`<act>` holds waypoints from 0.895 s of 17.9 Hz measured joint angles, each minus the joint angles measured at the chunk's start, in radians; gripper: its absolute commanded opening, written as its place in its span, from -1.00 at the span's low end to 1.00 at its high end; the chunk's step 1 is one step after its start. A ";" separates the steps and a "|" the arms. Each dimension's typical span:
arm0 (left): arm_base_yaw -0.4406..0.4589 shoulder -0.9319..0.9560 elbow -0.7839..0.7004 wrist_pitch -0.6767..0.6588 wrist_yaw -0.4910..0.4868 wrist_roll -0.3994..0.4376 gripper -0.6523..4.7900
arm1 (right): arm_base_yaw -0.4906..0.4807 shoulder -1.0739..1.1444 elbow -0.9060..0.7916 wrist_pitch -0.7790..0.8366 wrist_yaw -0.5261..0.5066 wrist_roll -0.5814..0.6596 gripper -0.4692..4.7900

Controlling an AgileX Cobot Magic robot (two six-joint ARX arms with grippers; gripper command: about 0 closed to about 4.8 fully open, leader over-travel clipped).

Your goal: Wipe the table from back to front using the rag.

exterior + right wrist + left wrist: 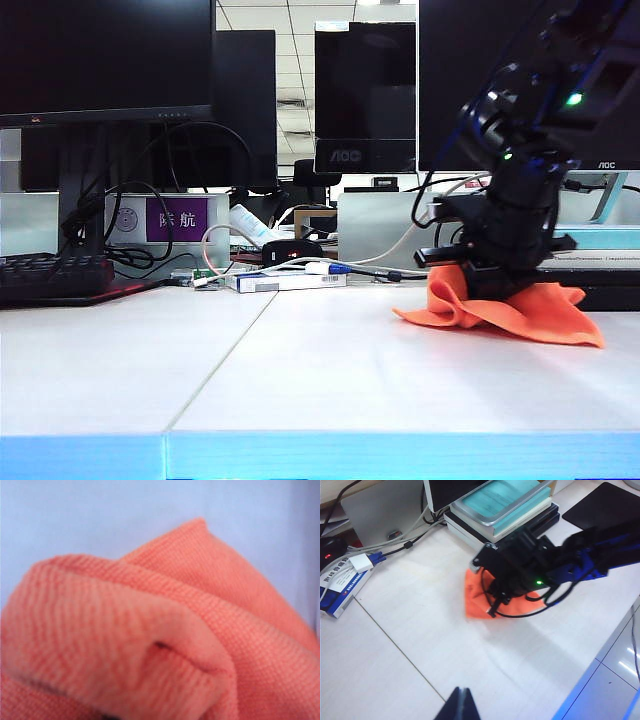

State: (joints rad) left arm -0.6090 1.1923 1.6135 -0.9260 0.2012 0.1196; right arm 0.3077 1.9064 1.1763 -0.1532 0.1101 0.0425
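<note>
We find the table (300, 370) broad and white, a thin seam running from back to front, and its light blue front edge in full view; the near half lies open, from the seam across to the right side, with free surface ahead of the cloth. Along the back edge we note monitors (365, 95), one marked "AOC", a dark keyboard (50, 275) at far left, a stack of books (505, 507) with a teal cover behind the working arm, a purple sign (177, 218) bearing two white Chinese characters, and a small blue and white box (342, 587) with print too blurred to read. The rag (530, 310), bright orange and rumpled, lies on the table at right rear, just in front of the books. The right gripper (505, 285) presses down onto it from above; its fingers are closed on the rag, whose folds fill the right wrist view (150, 630). The left gripper (461, 705) hangs well apart from the rag above bare table, its dark fingertips (455, 707) brought together, holding nothing.
</note>
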 measured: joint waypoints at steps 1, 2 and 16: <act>0.000 0.000 0.000 0.000 0.000 0.000 -0.77 | 0.000 0.008 0.010 -0.001 0.000 -0.008 -0.84; 0.000 0.000 0.000 0.000 0.000 0.000 -0.77 | 0.000 0.019 0.026 -0.002 -0.001 -0.017 -0.84; 0.000 0.000 0.000 -0.021 0.000 0.000 -0.77 | -0.007 0.186 0.260 -0.018 0.000 -0.070 -0.84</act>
State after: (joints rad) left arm -0.6090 1.1927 1.6135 -0.9466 0.2012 0.1192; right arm 0.3008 2.0926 1.4364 -0.1707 0.1104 -0.0273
